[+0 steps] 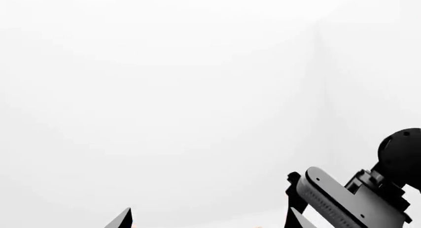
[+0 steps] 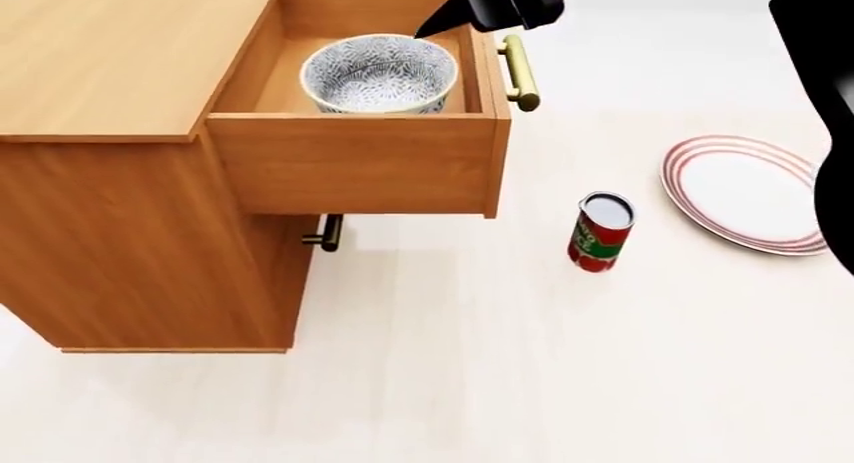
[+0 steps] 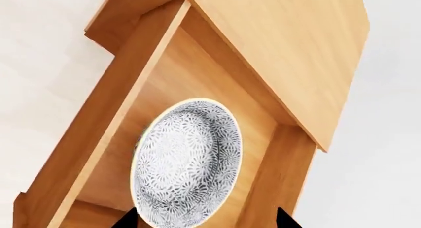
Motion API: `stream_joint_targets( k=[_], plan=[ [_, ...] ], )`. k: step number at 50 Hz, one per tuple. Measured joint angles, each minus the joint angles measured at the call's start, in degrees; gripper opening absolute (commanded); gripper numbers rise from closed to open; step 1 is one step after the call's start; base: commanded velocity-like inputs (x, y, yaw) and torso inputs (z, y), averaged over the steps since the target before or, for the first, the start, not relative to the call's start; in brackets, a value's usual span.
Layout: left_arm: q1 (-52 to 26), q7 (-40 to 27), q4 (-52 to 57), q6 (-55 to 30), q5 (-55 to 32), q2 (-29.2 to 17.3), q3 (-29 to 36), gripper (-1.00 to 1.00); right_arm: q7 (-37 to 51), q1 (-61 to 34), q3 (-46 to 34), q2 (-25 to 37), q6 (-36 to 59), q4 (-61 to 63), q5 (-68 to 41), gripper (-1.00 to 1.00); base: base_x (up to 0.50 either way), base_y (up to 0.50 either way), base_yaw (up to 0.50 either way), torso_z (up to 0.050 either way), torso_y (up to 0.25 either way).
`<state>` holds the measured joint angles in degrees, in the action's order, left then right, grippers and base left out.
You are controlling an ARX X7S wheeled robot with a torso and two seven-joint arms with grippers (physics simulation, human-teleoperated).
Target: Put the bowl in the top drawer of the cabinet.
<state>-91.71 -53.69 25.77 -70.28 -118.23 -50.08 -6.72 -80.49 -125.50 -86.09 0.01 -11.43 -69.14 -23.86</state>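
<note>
I see the bowl [image 2: 379, 74] sitting upright inside the pulled-out top drawer [image 2: 350, 163] of the cabinet [image 2: 120, 53], right gripper [image 3: 205, 221] above it, jaws spread, holding nothing.

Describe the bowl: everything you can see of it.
The bowl is deep and round, covered inside and out with a dense grey-and-white speckled pattern, with a thin pale rim. It looks ceramic. It sits upright and empty on the floor of the open top drawer, apart from the drawer's walls as far as the head view shows. The right gripper hangs above it with jaws spread, not touching it; nothing else touches the bowl.
</note>
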Motion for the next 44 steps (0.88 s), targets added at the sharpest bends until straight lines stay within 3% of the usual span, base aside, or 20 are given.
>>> stream_joint_targets(
  k=[24, 39, 44],
  plan=[
    [0.6, 0.8, 0.2, 1.3, 0.0, -0.1, -0.2, 1.0, 0.9, -1.6, 2.9, 0.0, -0.7, -3.3, -3.9, 1.0, 0.0, 0.0, 0.0, 0.0, 0.234],
    [1.7, 1.1, 0.0, 3.3, -1.2, 0.4, -1.0, 1.0, 5.4, -0.2, 18.6, 2.4, 0.1, -5.0, 4.8, 1.0, 0.0, 0.0, 0.0, 0.0, 0.245],
    [2.1, 1.1, 0.0, 4.0, -1.4, 0.6, -1.3, 1.0, 10.0, 2.2, 22.7, 7.8, 6.7, 5.3, 5.4, 1.0, 0.0, 0.0, 0.0, 0.0, 0.245]
  ],
)
